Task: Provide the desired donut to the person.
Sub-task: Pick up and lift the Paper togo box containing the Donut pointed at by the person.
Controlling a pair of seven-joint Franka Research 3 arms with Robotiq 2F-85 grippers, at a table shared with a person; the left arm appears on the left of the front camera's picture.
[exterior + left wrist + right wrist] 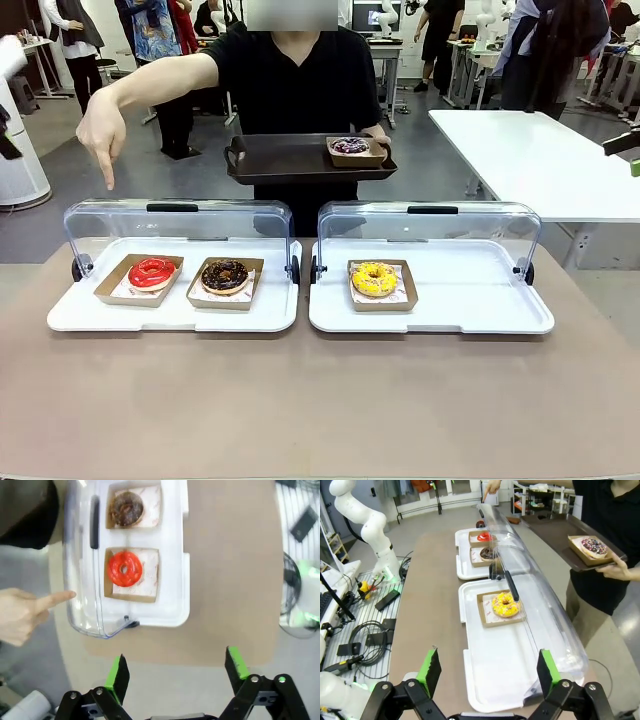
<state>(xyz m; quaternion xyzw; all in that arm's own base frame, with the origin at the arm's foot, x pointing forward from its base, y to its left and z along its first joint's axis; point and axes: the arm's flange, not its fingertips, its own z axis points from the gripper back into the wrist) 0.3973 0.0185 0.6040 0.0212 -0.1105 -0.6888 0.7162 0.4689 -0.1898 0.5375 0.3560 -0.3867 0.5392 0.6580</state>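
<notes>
Red donut [152, 271] at lower left sits under the person's hand [102, 130], pointing to choose it; tray [280, 158] waits to receive it. Left gripper [175, 659] and right gripper [489, 656] are wide and empty.

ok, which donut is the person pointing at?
The red donut, leftmost in the left case: the person's finger points down just behind it. The chocolate donut sits further right, the yellow donut in the other case.

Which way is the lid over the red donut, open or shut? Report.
Open: the clear lid stands raised behind the white tray, leaving the red donut uncovered.
</notes>
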